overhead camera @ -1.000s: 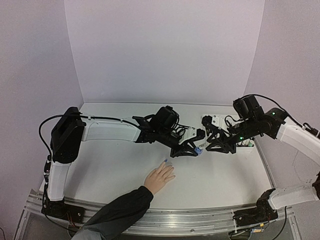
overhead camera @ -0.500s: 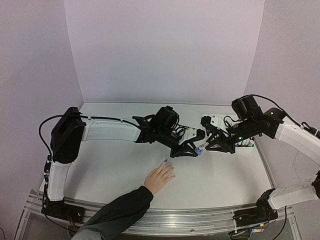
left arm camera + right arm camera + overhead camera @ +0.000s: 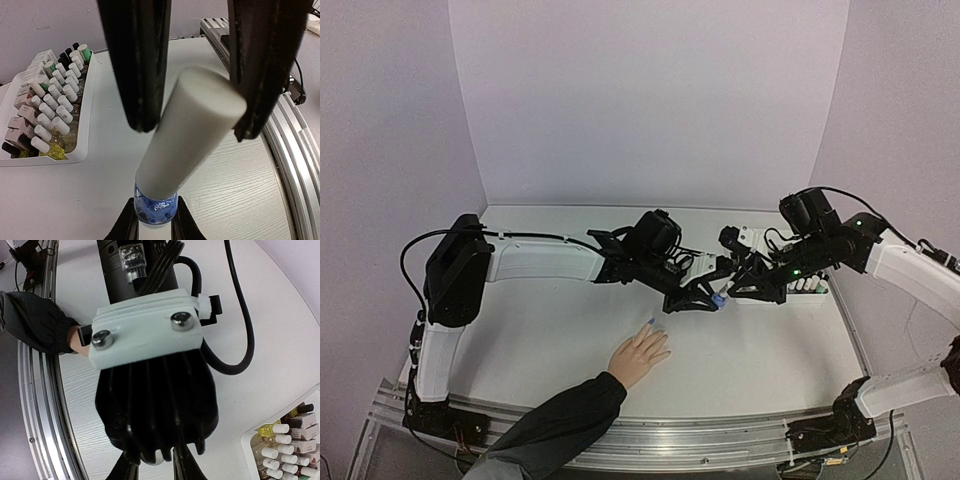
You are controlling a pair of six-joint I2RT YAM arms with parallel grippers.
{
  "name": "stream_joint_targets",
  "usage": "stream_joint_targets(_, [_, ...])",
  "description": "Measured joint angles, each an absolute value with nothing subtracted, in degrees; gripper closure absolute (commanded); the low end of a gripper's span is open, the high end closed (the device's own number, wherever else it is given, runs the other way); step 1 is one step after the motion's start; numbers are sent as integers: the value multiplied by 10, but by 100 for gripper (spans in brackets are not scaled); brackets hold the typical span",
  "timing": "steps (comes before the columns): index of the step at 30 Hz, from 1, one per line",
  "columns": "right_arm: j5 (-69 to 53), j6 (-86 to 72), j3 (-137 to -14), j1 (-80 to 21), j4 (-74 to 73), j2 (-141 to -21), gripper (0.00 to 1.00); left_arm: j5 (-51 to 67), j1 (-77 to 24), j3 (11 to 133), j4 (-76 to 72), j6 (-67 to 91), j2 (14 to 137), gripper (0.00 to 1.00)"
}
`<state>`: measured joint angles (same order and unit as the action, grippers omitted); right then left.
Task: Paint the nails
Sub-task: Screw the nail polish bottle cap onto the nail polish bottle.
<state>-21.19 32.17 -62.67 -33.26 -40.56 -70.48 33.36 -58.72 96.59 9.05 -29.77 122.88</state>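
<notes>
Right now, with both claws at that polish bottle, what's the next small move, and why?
Probably firm the right claw onto the bottle's white cap. The left claw clamps the blue glass base, while the right claw's fingers flank the cap, and a firm grip isn't clear. After that the cap could be twisted off.

L arm, R arm tip-to-tip, L jaws clamped.

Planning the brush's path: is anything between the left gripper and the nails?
Nothing visible lies on the table between the left gripper and the nails. But its white cap sits on the blue bottle, held by the left gripper.
</notes>
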Motion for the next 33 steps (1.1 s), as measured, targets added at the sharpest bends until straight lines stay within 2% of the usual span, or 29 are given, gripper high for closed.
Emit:
stream_joint_targets(4, [-212, 311, -627, -333, -406, -705, 74, 333, -587, 968, 91, -298, 1230, 100])
stream_joint_targets(9, [-212, 297, -628, -333, -405, -707, 78, 333, -587, 971, 91, -298, 1231, 100])
stream_joint_targets(22, [-212, 274, -642, -333, -402, -728, 74, 333, -587, 971, 91, -298, 1231, 100])
stream_joint_targets(27, [-212, 266, -645, -333, -399, -728, 86, 333, -587, 971, 92, -298, 1231, 100])
stream_joint_targets(33, [-206, 255, -646, -331, -395, -731, 94, 332, -588, 971, 96, -297, 1231, 100])
